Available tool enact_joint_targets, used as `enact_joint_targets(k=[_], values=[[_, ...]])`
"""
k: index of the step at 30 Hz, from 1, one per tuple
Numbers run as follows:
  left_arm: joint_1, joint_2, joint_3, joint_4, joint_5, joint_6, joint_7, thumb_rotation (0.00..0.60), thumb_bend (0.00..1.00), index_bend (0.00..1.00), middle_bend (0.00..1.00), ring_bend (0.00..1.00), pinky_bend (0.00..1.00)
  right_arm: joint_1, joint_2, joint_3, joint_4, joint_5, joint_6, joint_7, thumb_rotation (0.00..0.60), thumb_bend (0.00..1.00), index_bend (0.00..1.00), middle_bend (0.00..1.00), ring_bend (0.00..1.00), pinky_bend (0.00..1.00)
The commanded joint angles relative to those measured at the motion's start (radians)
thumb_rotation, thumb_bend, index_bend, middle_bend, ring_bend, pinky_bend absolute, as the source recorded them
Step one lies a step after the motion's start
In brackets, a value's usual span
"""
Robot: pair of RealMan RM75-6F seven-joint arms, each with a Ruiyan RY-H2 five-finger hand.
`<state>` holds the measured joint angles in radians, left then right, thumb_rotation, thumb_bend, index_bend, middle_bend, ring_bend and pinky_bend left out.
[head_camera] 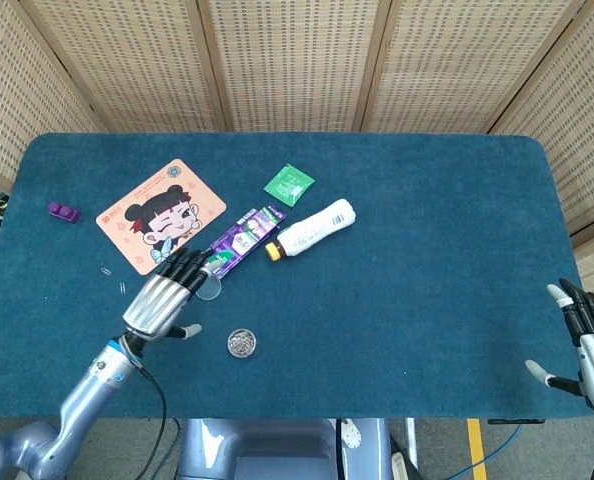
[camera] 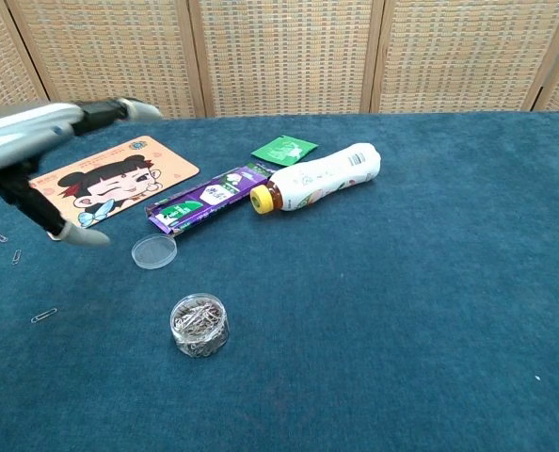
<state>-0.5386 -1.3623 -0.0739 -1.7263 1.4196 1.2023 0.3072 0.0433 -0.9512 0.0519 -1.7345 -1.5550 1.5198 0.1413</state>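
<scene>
My left hand (head_camera: pixel 162 300) hangs above the cloth with its fingers spread and nothing in it. Its fingertips reach over a clear round lid (head_camera: pixel 209 289) and toward the purple packet (head_camera: pixel 242 239). In the chest view this left hand (camera: pixel 35 141) is raised at the upper left, thumb pointing down. A small clear jar of paper clips (head_camera: pixel 241 343) stands open to its right, apart from it; the jar (camera: pixel 199 325) sits below the lid (camera: pixel 154 251). My right hand (head_camera: pixel 587 345) is at the table's right front corner, fingers apart, holding nothing.
A cartoon card (head_camera: pixel 161 215), a white bottle with a yellow cap (head_camera: pixel 312 228) lying on its side, a green sachet (head_camera: pixel 289 184) and a small purple object (head_camera: pixel 63 211) lie further back. Loose paper clips (camera: pixel 44 314) lie at the left on the blue cloth.
</scene>
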Motion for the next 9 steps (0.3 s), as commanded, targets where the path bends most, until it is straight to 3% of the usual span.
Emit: enact_joint_targets(k=[1, 5, 9], values=[[0.224, 0.128, -0.012, -0.068, -0.094, 0.304, -0.007, 0.600, 0.00, 0.00, 0.00, 0.00, 0.00, -0.001, 0.000, -0.002, -0.003, -0.004, 0.002, -0.004, 0.600, 0.00, 0.00, 0.00, 0.00, 0.00], [0.303, 0.206, 0.020, -0.090, -0.142, 0.345, -0.001, 0.600, 0.00, 0.00, 0.00, 0.00, 0.00, -0.001, -0.001, -0.003, -0.004, -0.009, 0.003, -0.010, 0.600, 0.00, 0.00, 0.00, 0.00, 0.00], [0.371, 0.261, 0.047, -0.094, -0.158, 0.358, -0.097, 0.600, 0.00, 0.00, 0.00, 0.00, 0.00, -0.002, -0.003, -0.004, -0.007, -0.011, 0.007, -0.019, 0.600, 0.00, 0.00, 0.00, 0.00, 0.00]])
